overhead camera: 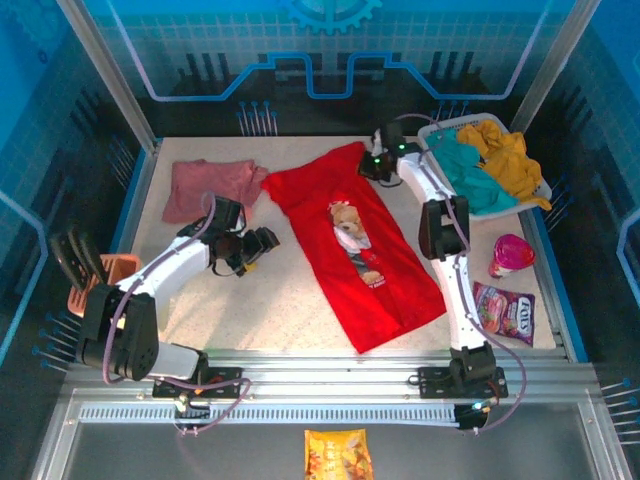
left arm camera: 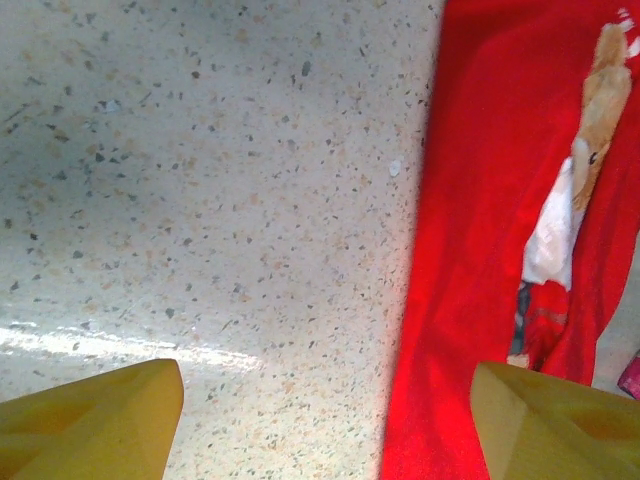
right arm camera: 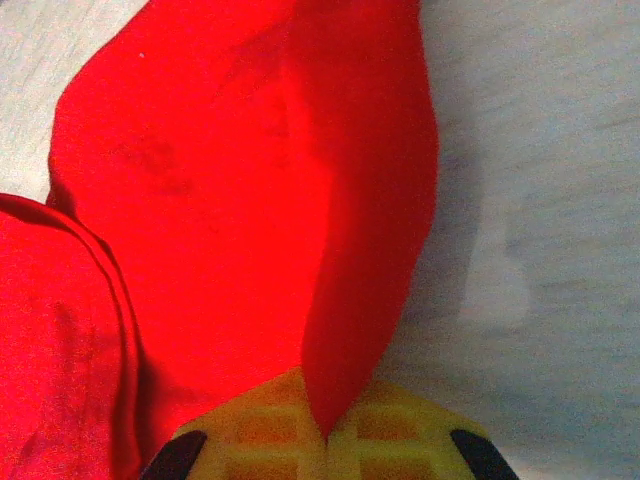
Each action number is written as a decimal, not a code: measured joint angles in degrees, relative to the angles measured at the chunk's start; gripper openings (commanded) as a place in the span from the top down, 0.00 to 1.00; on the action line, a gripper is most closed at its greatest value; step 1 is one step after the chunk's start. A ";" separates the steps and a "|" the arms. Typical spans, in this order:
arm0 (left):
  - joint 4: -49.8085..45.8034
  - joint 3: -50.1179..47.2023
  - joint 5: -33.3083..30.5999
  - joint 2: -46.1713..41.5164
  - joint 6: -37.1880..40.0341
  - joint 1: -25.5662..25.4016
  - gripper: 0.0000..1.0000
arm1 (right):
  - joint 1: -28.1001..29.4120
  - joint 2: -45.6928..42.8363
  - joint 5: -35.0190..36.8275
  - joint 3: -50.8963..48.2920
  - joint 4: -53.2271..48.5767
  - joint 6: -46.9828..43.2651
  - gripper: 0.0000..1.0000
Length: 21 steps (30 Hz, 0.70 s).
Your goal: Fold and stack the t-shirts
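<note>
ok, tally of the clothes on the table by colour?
red shirt: 1
pink shirt: 1
teal garment, in the basket: 1
yellow garment, in the basket: 1
Total: 4

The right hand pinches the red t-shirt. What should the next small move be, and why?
Probably move the left hand sideways onto the left edge of the red t-shirt and close it. The right hand is shut on a far corner of the cloth, but the left hand hangs open over table beside the shirt; a fold likely needs both hands gripping.
</note>
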 measured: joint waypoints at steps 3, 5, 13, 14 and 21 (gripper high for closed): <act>0.55 0.31 0.11 1.92 -0.04 -1.55 0.24 | -3.21 -2.64 2.58 -4.61 0.94 2.73 1.00; 0.96 0.83 0.33 3.69 -0.31 -3.37 0.28 | -4.46 -4.52 3.65 -8.20 1.81 4.00 0.91; 3.30 2.25 2.16 8.79 -1.57 -12.22 0.37 | -2.99 -8.33 2.01 -12.96 4.39 4.15 0.00; 3.63 2.19 2.43 8.81 -1.77 -13.22 0.37 | -2.69 -9.22 1.81 -13.57 4.55 3.74 0.00; 8.11 -2.73 2.91 8.44 -6.47 -22.23 0.37 | -1.09 -21.00 0.63 -21.11 6.56 -0.96 0.00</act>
